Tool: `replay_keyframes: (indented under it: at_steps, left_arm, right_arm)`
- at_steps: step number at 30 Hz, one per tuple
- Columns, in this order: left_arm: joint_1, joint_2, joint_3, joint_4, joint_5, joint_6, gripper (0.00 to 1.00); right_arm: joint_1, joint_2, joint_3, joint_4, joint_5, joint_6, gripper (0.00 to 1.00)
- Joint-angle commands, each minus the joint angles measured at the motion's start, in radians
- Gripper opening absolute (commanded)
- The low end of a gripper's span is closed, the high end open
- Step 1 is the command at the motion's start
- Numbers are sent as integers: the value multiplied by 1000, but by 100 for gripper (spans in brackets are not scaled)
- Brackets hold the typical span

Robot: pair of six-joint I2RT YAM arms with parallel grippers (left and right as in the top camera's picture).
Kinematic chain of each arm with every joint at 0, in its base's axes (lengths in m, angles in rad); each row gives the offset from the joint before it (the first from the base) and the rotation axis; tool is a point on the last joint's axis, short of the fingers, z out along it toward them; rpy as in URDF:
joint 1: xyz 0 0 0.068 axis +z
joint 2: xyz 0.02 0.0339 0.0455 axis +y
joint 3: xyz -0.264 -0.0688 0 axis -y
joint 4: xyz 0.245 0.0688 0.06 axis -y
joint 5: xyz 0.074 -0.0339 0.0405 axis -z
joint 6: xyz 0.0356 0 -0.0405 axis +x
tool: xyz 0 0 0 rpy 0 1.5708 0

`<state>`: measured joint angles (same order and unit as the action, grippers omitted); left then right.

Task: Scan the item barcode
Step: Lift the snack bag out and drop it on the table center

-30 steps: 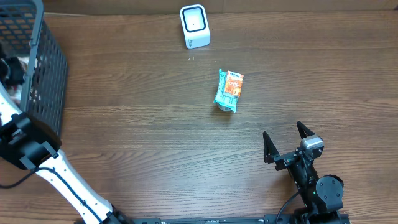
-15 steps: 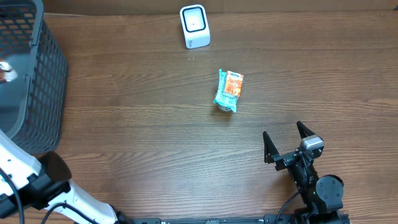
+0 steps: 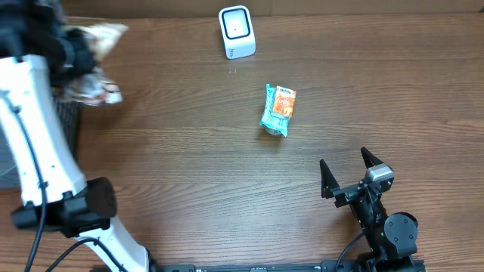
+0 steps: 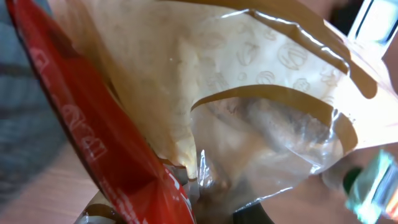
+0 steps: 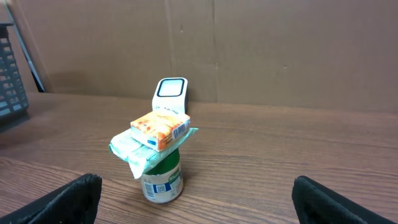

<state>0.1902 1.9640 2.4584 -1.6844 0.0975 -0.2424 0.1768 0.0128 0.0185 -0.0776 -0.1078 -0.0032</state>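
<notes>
Overhead camera: fixed above, facing straight down, covers the whole table. Left wrist camera: sits so near a clear-and-red bag that it fills the frame. Right wrist camera: low, facing level across the table toward the scanner, which overhead also shows.

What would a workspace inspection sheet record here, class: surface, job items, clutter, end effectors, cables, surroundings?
Surface: wooden table, no spills seen.
Job's things: white scanner at the far edge; snack bag held in the air at the left.
Clutter: small jar mid-table, with a teal packet and an orange box stacked on it.
End effectors: left end effector shut on the snack bag; right end effector open, holding nothing.
Cables: black cable beside the right arm's base.
Surroundings: grey basket at the left; cardboard wall behind the table.
</notes>
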Motion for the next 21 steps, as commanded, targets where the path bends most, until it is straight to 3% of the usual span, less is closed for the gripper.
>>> replay_keyframes:
  at_steps: [1,10,18,19,20,21]
  left_arm:
    - [-105,10,-137,24,-53,-130,4]
    - [-335,10,-546,235,-56,-264,4]
    - [-446,10,-830,458,-56,-345,4]
    - [-449,10,-845,474,-56,-344,7]
    - [-452,10,-864,491,-55,-345,24]
    - [-454,10,-874,497,-55,-345,46]
  right_arm:
    - [-5,-10,-11,4,1,3,100]
    - [-5,-10,-11,4,1,3,100]
    - [-5,-10,-11,4,1,3,100]
    - [-5,-10,-11,4,1,3,100]
    - [-5,-10,-11,4,1,3,100]
    - [-5,-10,-11,4,1,3,100]
